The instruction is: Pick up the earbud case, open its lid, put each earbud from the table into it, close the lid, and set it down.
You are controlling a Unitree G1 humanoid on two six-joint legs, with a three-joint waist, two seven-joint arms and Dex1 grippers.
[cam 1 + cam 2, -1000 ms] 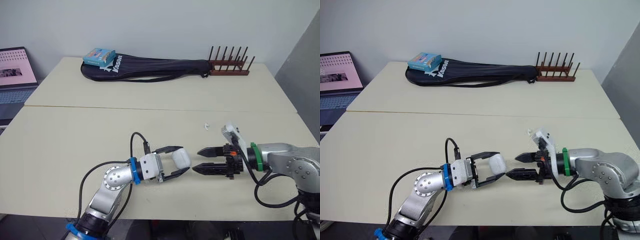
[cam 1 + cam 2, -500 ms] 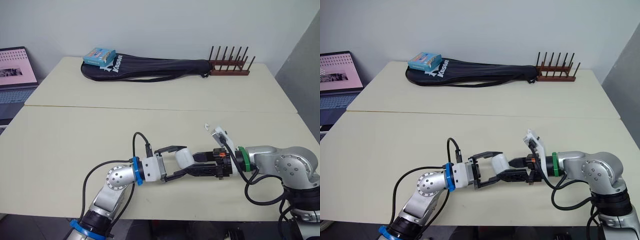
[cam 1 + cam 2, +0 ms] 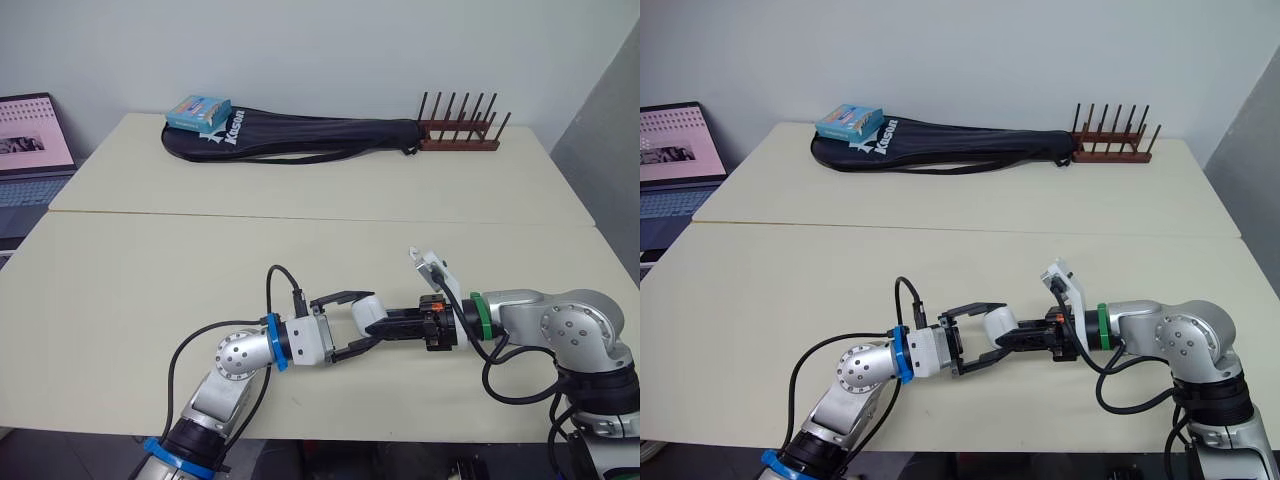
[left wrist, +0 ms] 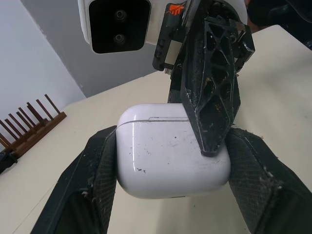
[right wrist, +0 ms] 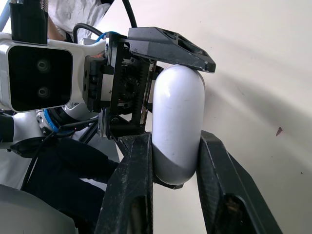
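left gripper [image 3: 368, 318] clamps earbud case [image 4: 165, 156] between both fingers, lid shut | right gripper [image 5: 174, 146] meets it head-on, its fingers pinching the same case | case over the near part of table [image 3: 150, 270] | black bag [image 3: 300, 133] and wooden rack [image 3: 458, 130] far back

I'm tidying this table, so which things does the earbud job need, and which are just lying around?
Job: earbud case, earbud on the table.
Lying about: racket bag, blue box, wooden rack, laptop.
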